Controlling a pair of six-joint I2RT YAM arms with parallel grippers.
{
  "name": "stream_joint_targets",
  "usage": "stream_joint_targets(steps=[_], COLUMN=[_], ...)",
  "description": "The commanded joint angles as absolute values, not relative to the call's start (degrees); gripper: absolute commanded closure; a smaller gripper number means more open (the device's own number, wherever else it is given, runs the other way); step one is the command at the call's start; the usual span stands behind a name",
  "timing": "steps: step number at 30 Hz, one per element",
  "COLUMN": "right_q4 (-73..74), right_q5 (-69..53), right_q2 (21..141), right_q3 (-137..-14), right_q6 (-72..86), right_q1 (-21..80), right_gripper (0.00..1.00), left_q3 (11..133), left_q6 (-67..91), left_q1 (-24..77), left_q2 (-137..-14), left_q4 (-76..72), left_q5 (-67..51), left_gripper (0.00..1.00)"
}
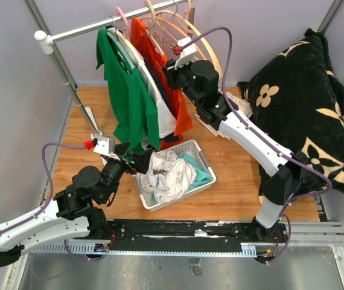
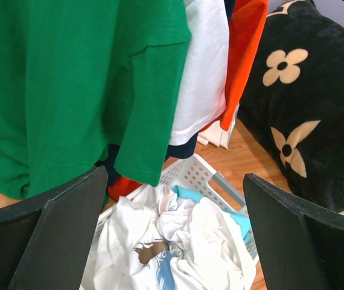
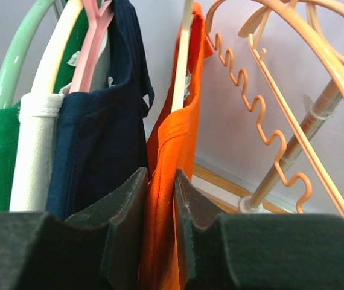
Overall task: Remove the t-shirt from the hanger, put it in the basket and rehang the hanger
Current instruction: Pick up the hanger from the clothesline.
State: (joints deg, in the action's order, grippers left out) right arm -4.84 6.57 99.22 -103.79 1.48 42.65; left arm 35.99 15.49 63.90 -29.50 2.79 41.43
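Note:
An orange t-shirt (image 3: pixel 178 139) hangs on a cream hanger (image 3: pixel 184 60) at the right end of the clothes on the rail; from above it shows as an orange strip (image 1: pixel 184 118). My right gripper (image 3: pixel 160 175) is up at the rail (image 1: pixel 173 75), and its jaws are pressed onto a fold of the orange fabric just below the shoulder. My left gripper (image 2: pixel 173 176) stands wide open and holds nothing. It sits low above the laundry basket (image 1: pixel 137 158), in front of the green t-shirt's (image 2: pixel 69 78) hem.
Green (image 1: pixel 130 96), white (image 3: pixel 30 151) and navy (image 3: pixel 99 139) shirts hang left of the orange one. Empty peach hangers (image 3: pixel 262 109) hang to its right. A white basket (image 1: pixel 205 163) of crumpled clothes sits under the rail (image 1: pixel 93 25). A black flowered cushion (image 1: pixel 305 103) fills the right side.

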Motion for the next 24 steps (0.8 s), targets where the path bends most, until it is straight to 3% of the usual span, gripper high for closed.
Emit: stream_joint_targets(steps=[1,13,24], right_q4=[-5.93,-9.74,-13.34], right_q5=[8.61,14.67,13.57], right_q2=[98.91,94.72,91.45], right_q3=[-105.40,-100.78,-96.60], right_q6=[1.67,-1.78,-1.87], right_q1=[43.24,42.92,41.57], right_gripper=[0.77,0.94,0.99], left_q3=[35.79,35.80,35.99], left_q6=[15.38,15.45,15.64], left_q1=[64.15,64.13,64.15], left_q2=[-29.03,-29.26,-30.32], left_q4=[1.94,1.59,0.96], left_q5=[42.76,42.67,42.43], left_gripper=[0.00,0.00,0.00])
